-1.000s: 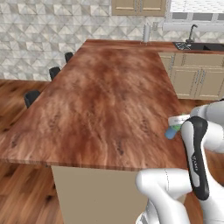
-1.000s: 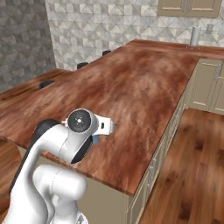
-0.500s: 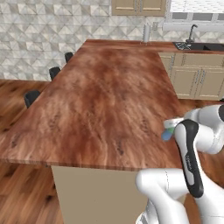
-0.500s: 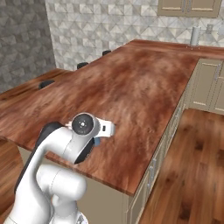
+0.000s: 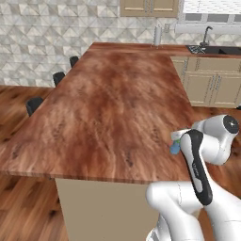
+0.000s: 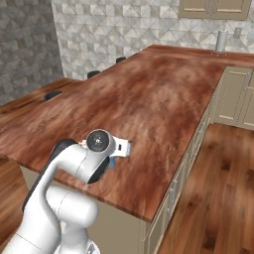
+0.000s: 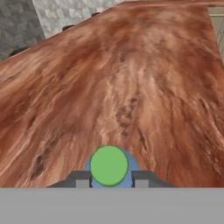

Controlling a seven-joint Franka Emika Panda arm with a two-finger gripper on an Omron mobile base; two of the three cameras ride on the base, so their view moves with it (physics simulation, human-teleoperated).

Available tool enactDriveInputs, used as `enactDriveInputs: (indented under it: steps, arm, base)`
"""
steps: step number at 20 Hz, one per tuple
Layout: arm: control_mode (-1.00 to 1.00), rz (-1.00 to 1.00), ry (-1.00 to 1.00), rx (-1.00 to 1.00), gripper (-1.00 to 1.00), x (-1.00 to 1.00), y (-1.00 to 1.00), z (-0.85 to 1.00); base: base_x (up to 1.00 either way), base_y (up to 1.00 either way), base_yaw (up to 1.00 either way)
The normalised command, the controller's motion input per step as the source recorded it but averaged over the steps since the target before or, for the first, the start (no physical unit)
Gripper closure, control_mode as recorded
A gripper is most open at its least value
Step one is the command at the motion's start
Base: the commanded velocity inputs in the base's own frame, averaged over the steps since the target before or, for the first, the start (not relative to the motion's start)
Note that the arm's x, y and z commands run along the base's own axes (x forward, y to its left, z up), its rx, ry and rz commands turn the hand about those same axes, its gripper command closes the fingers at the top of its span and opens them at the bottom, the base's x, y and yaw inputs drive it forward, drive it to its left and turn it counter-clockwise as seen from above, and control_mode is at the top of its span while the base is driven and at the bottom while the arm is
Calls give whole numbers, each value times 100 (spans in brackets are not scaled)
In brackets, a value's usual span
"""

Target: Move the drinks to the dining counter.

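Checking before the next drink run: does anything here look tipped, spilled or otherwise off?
Nothing stands out. The pincer is shut on the blue-green bottle over the near edge of the dining counter. No spill shows on the wood. Whether the bottle touches the counter cannot be told.

Black stools (image 5: 35,104), sink faucet (image 5: 205,34), beige cabinets (image 5: 207,87)

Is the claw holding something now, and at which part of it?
Yes. The claw is shut on the blue-green bottle, one finger on each side of its body just below the green cap, over the dining counter.
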Motion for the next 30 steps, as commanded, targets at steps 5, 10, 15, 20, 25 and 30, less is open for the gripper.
enactDriveInputs:
  steps: [5, 10, 15, 20, 25, 30]
  arm:
    - [-100, 0, 4, 0, 100, 22, 0, -26]
    - [-100, 0, 3, 0, 100, 17, 0, -23]
    - [-100, 0, 1, 0, 100, 13, 0, -22]
    - [-100, 0, 0, 0, 100, 12, 0, -21]
    - [-100, 0, 0, 0, 100, 10, 0, -21]
    - [-100, 0, 0, 0, 100, 9, 0, -22]
  base:
    - [0, 0, 0]
    - [0, 0, 0]
    - [0, 0, 0]
    - [0, 0, 0]
    - [0, 0, 0]
    - [0, 0, 0]
